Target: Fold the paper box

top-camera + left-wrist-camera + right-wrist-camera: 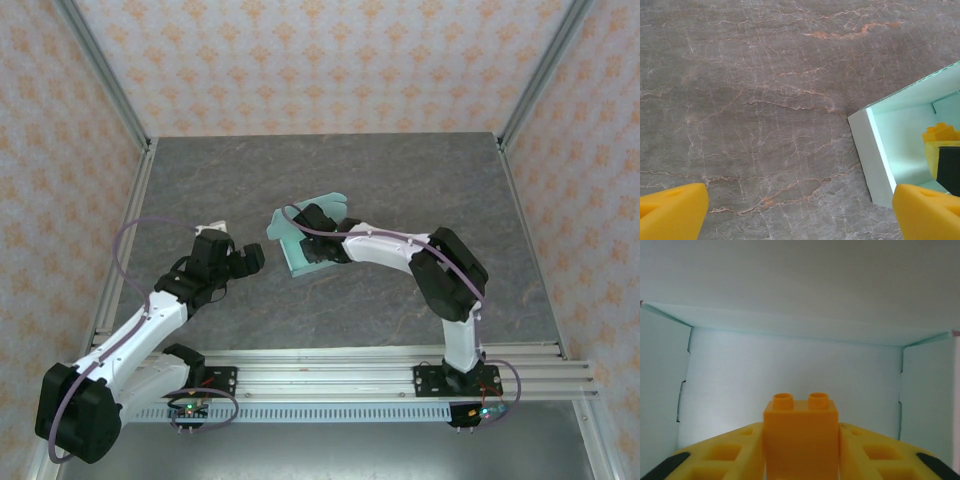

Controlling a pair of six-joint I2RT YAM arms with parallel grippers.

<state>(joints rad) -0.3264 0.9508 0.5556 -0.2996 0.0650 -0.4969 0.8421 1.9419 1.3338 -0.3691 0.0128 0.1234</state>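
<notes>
The paper box (900, 130) runs off the left wrist view's right edge; from above the right arm hides the orange brick (800, 435) and the jaws of the right gripper (318, 245).

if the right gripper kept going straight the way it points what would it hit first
Likely the floor of the paper box; the orange block pinched in the right gripper juts ahead, so it would probably touch first.
</notes>
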